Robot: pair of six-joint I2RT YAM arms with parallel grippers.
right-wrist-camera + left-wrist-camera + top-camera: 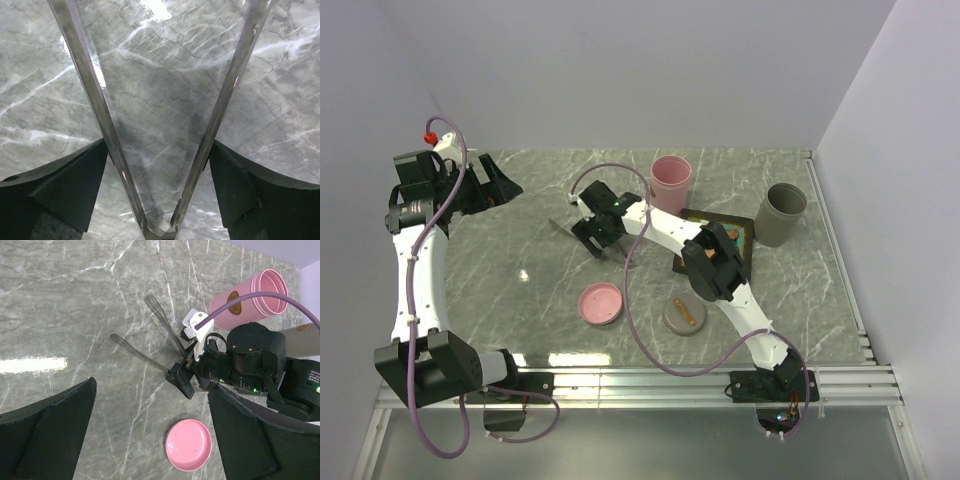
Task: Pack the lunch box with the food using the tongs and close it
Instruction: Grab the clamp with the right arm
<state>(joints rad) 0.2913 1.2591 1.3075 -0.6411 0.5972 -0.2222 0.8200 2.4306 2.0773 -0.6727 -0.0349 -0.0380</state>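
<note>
Gripping the long silver metal tongs [90, 85] at table [520, 250] centre, jaws spread against both arms, the right gripper [157, 150] should squeeze only once the tips straddle a food piece [688, 315]; the left gripper [485, 185] stands wide, empty.
</note>
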